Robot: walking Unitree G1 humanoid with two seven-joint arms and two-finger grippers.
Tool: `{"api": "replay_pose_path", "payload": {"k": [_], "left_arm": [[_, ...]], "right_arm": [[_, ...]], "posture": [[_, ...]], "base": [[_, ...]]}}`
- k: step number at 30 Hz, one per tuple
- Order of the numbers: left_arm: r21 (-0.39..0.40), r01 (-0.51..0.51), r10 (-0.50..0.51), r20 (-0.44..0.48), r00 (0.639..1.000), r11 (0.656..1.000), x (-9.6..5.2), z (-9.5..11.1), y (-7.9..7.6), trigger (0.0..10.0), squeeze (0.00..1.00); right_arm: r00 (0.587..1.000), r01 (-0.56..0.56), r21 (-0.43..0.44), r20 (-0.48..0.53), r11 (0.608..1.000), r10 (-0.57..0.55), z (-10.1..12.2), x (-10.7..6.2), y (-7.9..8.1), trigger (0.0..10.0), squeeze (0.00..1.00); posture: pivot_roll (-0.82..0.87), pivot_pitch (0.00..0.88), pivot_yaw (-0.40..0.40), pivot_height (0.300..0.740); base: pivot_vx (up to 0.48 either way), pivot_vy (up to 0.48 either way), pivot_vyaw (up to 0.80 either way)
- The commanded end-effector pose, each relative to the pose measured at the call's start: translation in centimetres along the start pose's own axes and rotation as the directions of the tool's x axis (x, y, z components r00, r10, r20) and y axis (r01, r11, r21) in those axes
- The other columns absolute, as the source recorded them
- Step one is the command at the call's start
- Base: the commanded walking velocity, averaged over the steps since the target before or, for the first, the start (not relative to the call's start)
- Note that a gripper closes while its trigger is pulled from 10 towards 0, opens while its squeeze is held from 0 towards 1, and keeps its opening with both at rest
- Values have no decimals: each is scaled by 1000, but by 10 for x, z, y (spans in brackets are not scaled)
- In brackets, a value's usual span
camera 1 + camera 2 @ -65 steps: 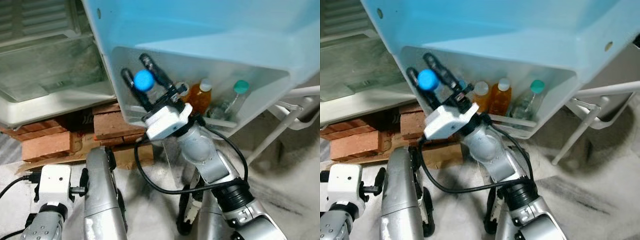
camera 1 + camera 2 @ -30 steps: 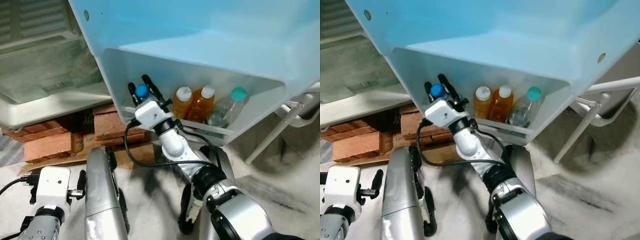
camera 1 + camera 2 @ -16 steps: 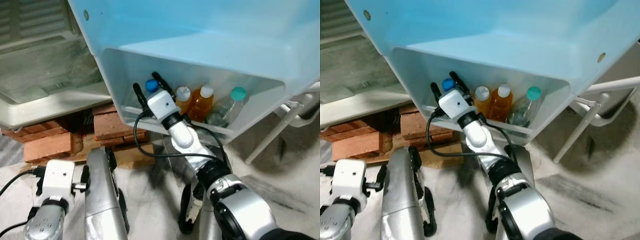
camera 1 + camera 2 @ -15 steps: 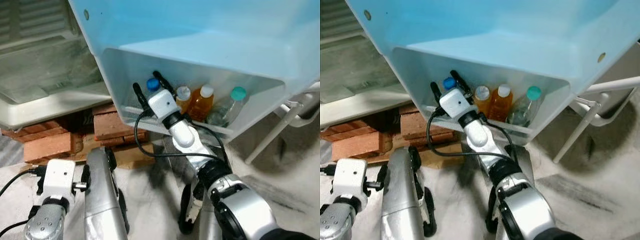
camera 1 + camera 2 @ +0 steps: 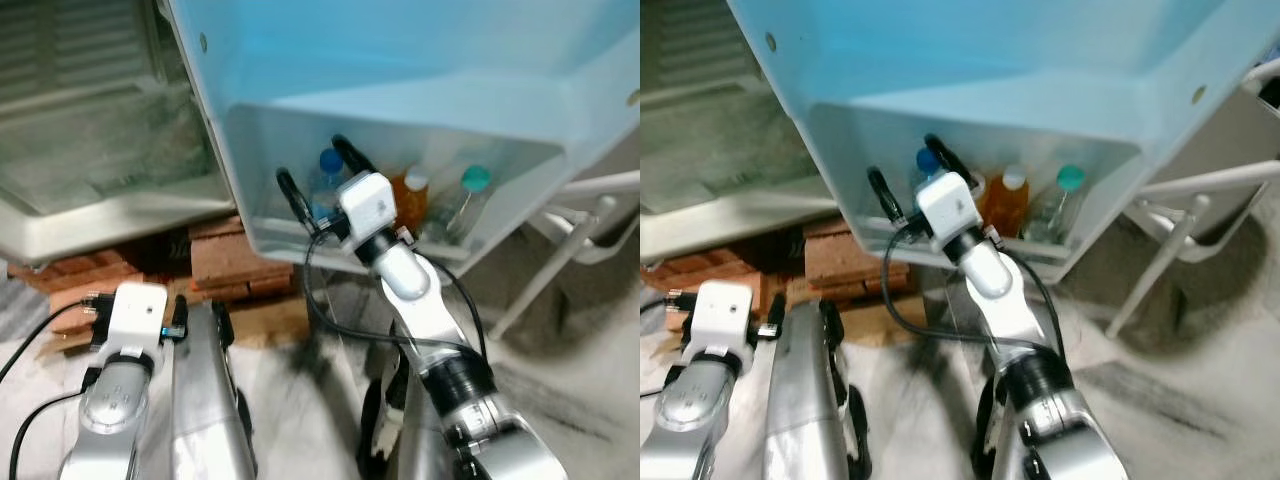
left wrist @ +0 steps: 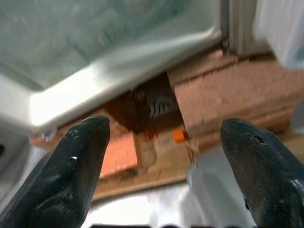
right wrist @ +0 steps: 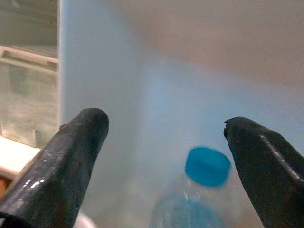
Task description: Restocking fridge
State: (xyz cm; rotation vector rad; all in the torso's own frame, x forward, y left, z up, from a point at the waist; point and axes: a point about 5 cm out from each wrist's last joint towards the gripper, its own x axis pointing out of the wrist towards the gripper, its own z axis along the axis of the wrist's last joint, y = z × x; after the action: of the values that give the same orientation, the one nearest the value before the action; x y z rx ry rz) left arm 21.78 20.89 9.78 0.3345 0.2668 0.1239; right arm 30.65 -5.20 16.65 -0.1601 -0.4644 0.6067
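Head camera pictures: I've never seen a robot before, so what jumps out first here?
The right gripper reaches into the fridge door shelf, open around a blue-capped bottle standing there. Beside it stand orange drink bottles and a green-capped bottle. The left gripper hangs open above bricks under the fridge.

**No readable text anywhere in view**

Scanning the bottles in the fridge door shelf (image 5: 300, 235) at centre frame: caps and liquid show, but no label can be read. Down in the left wrist view, a dark panel (image 6: 154, 108) between the bricks (image 6: 228, 92) carries pale markings at mid-frame, too blurred to make out as letters. No numbers, no signs.
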Motion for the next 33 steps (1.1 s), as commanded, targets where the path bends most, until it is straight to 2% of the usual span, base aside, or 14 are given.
{"api": "replay_pose_path", "payload": {"k": [1, 3, 7, 8, 9, 10, 13, 16, 19, 25, 29, 33], "left_arm": [[-7, 2, -2, -17, 1000, 1000, 0, -6, 0, 10000, 0], [-16, 12, -12, -3, 1000, 1000, 2, -5, -4, 10000, 0], [-39, 56, -53, 63, 997, 998, 8, 5, -17, 10000, 0], [-41, 55, -52, 64, 997, 998, 9, 5, -17, 10000, 0], [-51, 54, -51, 66, 997, 997, 10, 5, -18, 10000, 0], [-69, 56, -51, 71, 996, 996, 12, 4, -20, 10000, 0], [-85, 68, -60, 90, 994, 994, 17, 6, -25, 10000, 0], [-82, 71, -62, 115, 991, 994, 19, 10, -28, 10000, 0], [-79, 86, -76, 123, 989, 993, 19, 8, -32, 10000, 0], [-85, 108, -97, 115, 989, 991, 17, 2, -35, 10000, 0], [-83, 126, -115, 123, 986, 988, 17, 1, -37, 10000, 0], [-74, 136, -125, 143, 982, 988, 17, 3, -38, 10000, 0]], "right_arm": [[1000, -18, 28, -3, 999, 19, 5, -11, 3, 10000, 1000], [999, -8, 64, -38, 998, 11, 2, -26, 3, 10000, 1000], [991, 69, 91, -121, 993, -58, 3, -55, -7, 10000, 1000], [986, 100, 99, -142, 990, -85, 2, -59, -9, 10000, 859], [980, 134, 100, -160, 986, -117, 0, -63, -12, 10000, 0], [962, 204, 98, -202, 974, -181, -3, -72, -17, 10000, 0], [933, 289, 98, -251, 952, -258, -6, -84, -23, 10000, 0], [911, 345, 121, -282, 931, -301, -5, -94, -28, 10000, 0], [896, 372, 109, -299, 922, -327, -5, -100, -33, 10000, 0], [883, 396, 102, -315, 912, -348, -6, -98, -37, 10000, 0], [892, 379, 108, -310, 919, -331, -4, -94, -34, 10000, 0], [887, 387, 103, -314, 916, -339, -3, -97, -36, 10000, 0]], "posture": [[187, 104, 12, 461], [176, 79, 26, 461], [155, 36, 21, 461], [155, 36, 21, 461], [144, 22, 16, 461], [142, 18, 15, 461], [115, 0, 9, 461], [102, 0, 10, 461], [99, 0, 7, 466], [96, 0, 12, 496], [89, 0, 15, 518], [85, 0, 11, 539]], "base": [[0, 0, 0], [0, 0, 0], [0, 0, 0], [0, 0, 0], [0, 0, 0], [0, 0, 0], [0, 0, 0], [0, 0, 0], [0, 0, 0], [0, 0, 0], [0, 0, 0], [0, 0, -100]]}}
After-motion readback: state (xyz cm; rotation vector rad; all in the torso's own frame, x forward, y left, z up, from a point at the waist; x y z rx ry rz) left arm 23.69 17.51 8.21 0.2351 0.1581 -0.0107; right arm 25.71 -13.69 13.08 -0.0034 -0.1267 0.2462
